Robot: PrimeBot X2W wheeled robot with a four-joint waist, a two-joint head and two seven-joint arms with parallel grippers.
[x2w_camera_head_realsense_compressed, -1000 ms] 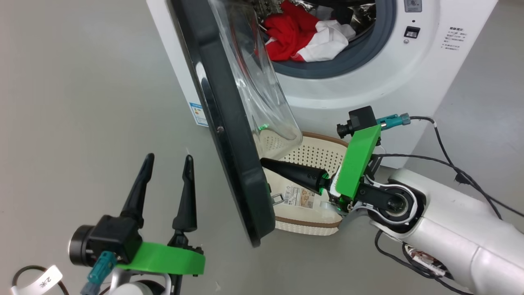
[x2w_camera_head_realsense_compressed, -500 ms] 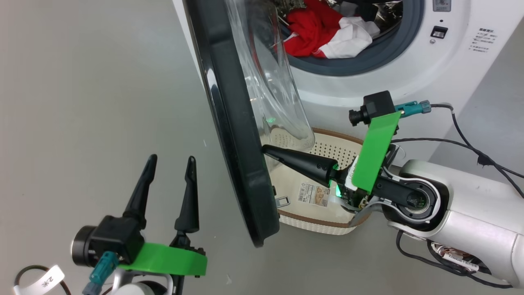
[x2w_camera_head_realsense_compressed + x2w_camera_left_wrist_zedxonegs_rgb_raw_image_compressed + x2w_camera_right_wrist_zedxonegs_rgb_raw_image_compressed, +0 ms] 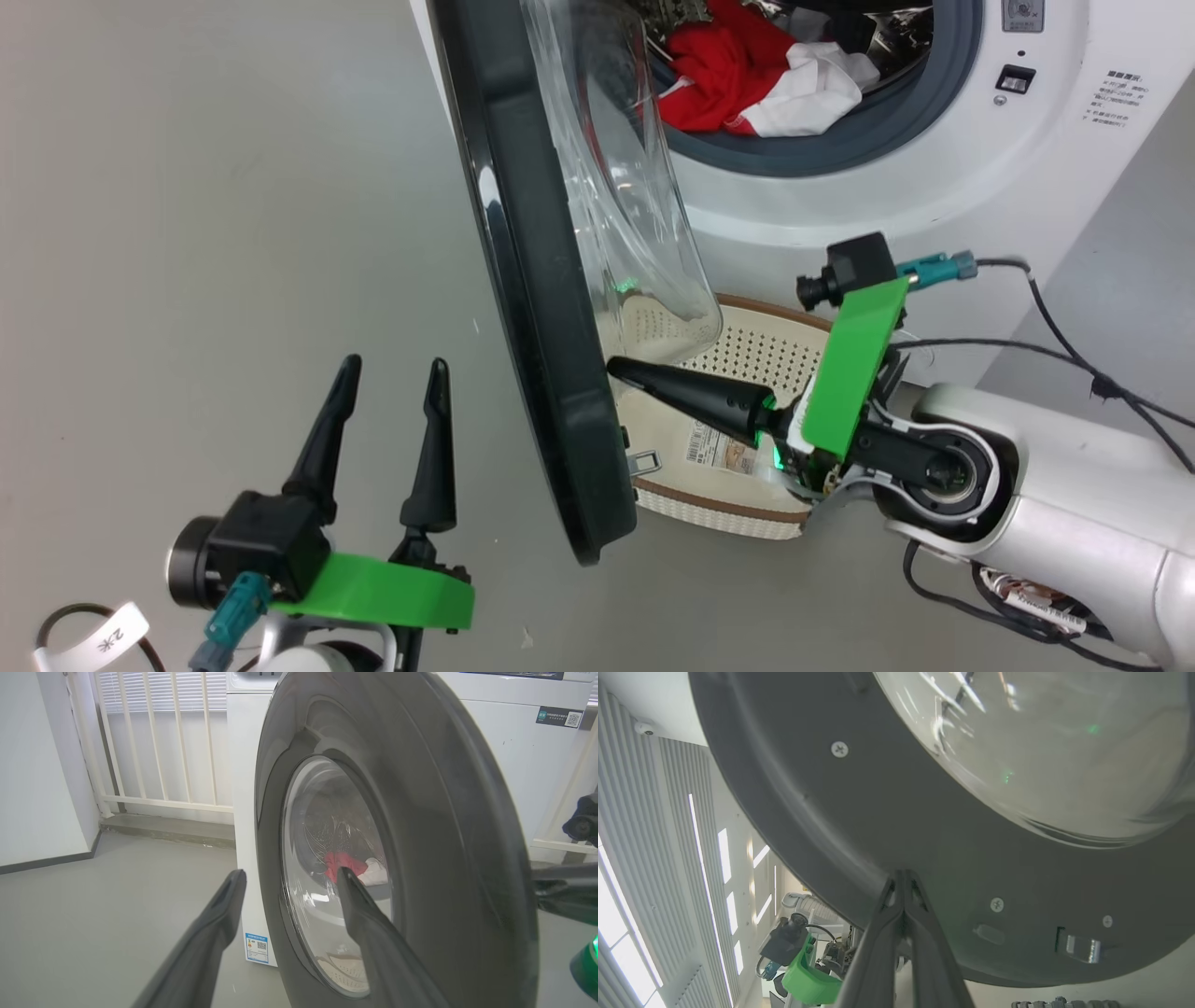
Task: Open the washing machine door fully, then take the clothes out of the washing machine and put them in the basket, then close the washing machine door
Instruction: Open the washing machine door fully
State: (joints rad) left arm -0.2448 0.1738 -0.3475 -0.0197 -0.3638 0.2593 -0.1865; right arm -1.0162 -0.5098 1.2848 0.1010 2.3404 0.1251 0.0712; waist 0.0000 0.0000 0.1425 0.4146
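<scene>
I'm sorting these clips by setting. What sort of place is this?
Probably an indoor laundry corner: a white washing machine with clothes inside, a basket on the grey floor, and a white railing nearby.

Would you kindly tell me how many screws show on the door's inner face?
3: one screw upper left, one lower middle, one lower right; others may be hidden.

Floor (image 3: 187, 233): plain grey, matte. White railing (image 3: 159, 742) of upright bars stands on a grey ledge (image 3: 168, 830), blinds (image 3: 140, 690) behind it. White wall (image 3: 37, 765) with dark skirting (image 3: 46, 862) at left. Small dome camera (image 3: 644, 728) beside slatted panels (image 3: 626, 812).
</scene>
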